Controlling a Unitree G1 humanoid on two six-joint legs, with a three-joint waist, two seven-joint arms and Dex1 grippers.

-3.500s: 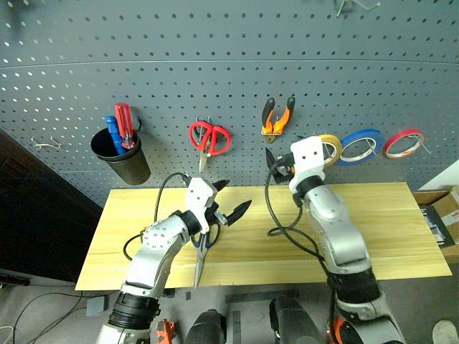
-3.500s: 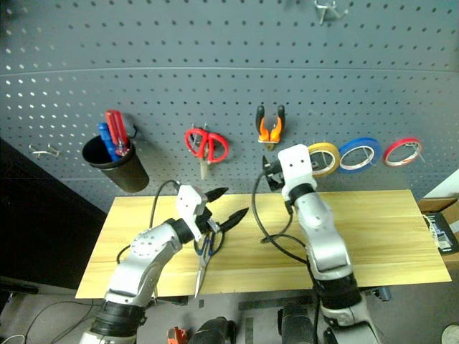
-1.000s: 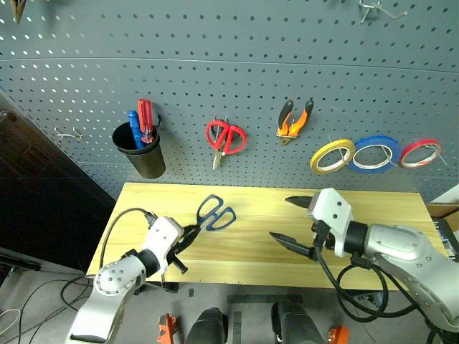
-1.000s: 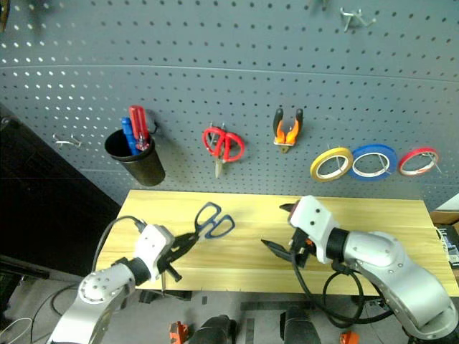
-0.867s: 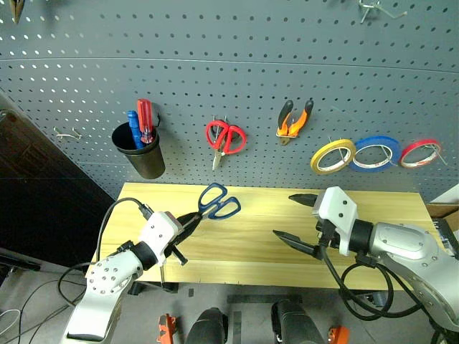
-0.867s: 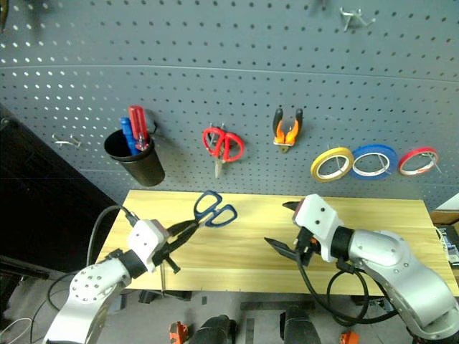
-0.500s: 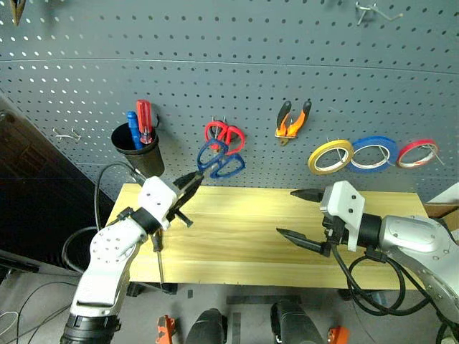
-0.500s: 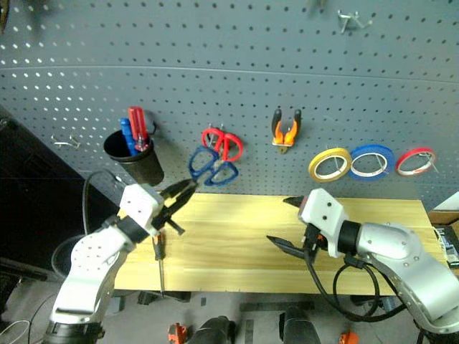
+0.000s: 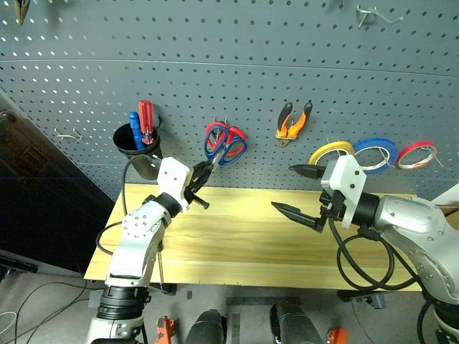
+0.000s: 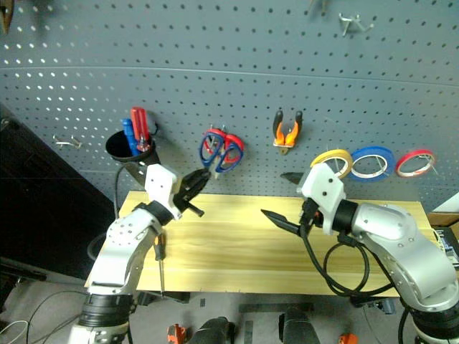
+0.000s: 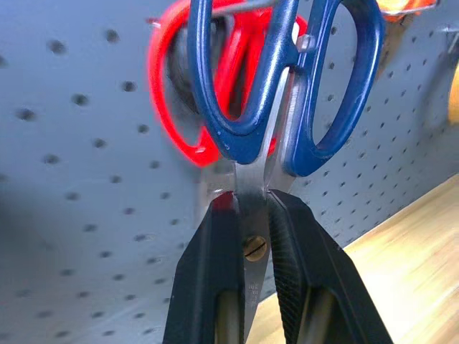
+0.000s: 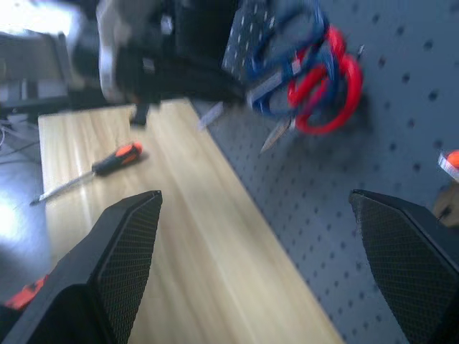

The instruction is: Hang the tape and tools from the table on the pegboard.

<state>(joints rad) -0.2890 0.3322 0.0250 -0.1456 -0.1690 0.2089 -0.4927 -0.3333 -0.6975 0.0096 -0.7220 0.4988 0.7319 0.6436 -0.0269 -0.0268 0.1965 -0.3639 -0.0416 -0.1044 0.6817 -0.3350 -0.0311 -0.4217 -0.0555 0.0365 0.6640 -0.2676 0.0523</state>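
- Head views: a black cup (image 9: 136, 142) hangs on the pegboard (image 9: 229, 79) and holds a red screwdriver (image 9: 145, 119) and a blue screwdriver (image 9: 134, 124), both handle up; their shafts are hidden inside the cup.
- The left gripper (image 9: 199, 179) is clamped on the blades of the blue-handled scissors (image 9: 219, 143), whose loops sit up against the board, overlapping the red-handled scissors (image 9: 235, 140) hanging there. Whether the blue loops are on the hook cannot be made out from here.
- The orange-black pliers (image 9: 294, 123) hang on the board; to the right hang the yellow tape (image 9: 331, 151), partly covered by the right arm, then the blue tape ring (image 9: 374, 152) and the red tape ring (image 9: 418, 153).
- The right gripper (image 9: 295, 189) hovers above the table (image 9: 244, 236) with its fingers spread wide, holding nothing.
- The black-orange screwdriver (image 10: 159, 256) lies at the table's left front edge, partly hidden behind the left arm.
- Left wrist view: the two black fingers (image 11: 215, 279) squeeze the steel blades near the pivot screw; a metal hook rod passes by the top of the blue loops, which are cut off above, with the red loops behind.
- Right wrist view: the screwdriver lies on the wood; both pairs of scissors look blurred against the board.
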